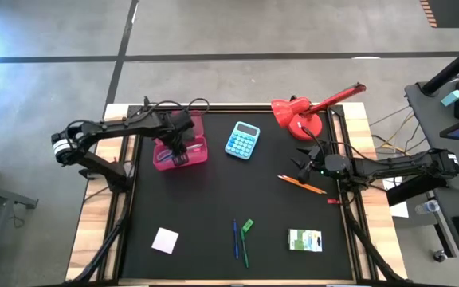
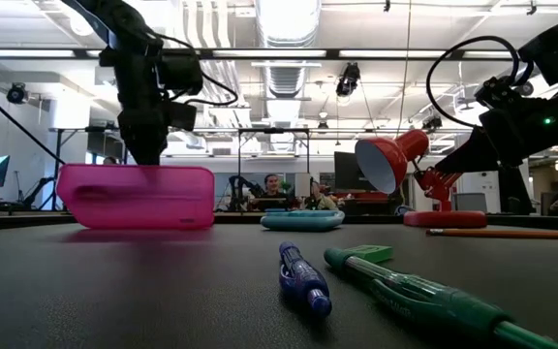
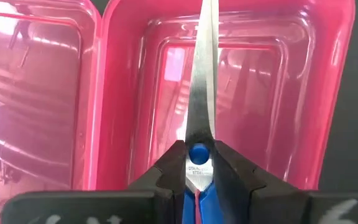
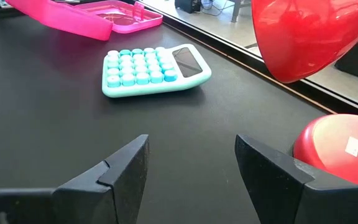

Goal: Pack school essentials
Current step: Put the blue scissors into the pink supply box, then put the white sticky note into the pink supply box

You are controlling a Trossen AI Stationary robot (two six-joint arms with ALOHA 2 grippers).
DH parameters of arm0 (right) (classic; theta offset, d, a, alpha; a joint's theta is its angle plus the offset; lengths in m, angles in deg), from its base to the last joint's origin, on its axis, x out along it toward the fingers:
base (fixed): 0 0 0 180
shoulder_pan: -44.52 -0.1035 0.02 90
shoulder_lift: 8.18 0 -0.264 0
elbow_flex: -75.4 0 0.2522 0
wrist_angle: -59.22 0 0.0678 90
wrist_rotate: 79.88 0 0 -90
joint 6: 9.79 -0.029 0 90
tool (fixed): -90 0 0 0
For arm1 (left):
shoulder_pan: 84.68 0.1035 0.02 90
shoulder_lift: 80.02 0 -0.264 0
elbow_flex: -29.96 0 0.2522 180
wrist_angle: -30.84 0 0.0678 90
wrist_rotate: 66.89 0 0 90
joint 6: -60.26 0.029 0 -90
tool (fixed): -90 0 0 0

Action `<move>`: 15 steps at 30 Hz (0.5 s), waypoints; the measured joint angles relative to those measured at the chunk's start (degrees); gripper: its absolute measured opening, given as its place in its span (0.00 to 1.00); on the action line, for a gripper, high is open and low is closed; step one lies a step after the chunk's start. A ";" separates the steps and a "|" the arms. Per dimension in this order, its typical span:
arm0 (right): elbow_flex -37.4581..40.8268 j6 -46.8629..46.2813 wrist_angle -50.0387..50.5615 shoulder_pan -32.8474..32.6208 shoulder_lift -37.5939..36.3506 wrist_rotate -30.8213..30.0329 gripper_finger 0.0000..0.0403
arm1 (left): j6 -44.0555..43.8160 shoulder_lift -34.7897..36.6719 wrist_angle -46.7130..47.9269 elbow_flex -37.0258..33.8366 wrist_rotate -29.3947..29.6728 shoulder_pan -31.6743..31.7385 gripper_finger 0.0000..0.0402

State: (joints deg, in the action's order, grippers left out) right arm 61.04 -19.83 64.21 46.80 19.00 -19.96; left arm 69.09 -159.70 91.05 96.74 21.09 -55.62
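My left gripper [image 1: 180,147] hangs over the open pink box [image 1: 162,158] at the table's far left and is shut on the blue-handled scissors [image 3: 202,81]. The blades lie about level across the box's tray. My right gripper [image 1: 304,159] is open, holds nothing, and hovers near the red lamp's base, just beyond the orange pencil [image 1: 301,185]. Flat on the near part of the table lie the pale pink note pad [image 1: 165,240], blue pen [image 1: 235,237], green pen [image 1: 244,251], green eraser [image 1: 248,226] and white-green packet [image 1: 304,239]. My left gripper pinches the scissors between its two fingers [image 3: 166,168] at the pivot screw [image 3: 198,154], where the blades meet the blue handles. It comes from above, pointing down, with the scissors lying across the fingers. The shut blades stick out sideways from the fingertips in the box. Whether the tips touch its floor I cannot tell.
A teal calculator [image 1: 243,140] lies between the box and the red desk lamp [image 1: 305,112], which stands at the far right. The box's lid [image 3: 36,93] lies open beside its tray. The middle of the black mat is bare. People sit in the room beyond the far edge.
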 joint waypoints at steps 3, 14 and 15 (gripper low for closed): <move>0.00 0.00 -0.02 0.00 0.00 0.00 0.57 | -0.97 0.00 -0.04 0.00 0.00 0.00 0.20; 0.00 0.00 -0.02 -0.02 -0.01 0.00 0.57 | 1.83 2.00 -0.18 2.00 0.02 -0.11 0.30; 0.00 0.00 -0.02 0.00 0.00 0.00 0.57 | 2.24 2.52 -0.41 2.43 0.04 -0.31 0.31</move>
State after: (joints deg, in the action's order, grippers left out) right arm 61.04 -19.83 64.18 46.80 19.00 -19.96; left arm 71.33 -157.18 90.65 99.17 21.13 -55.93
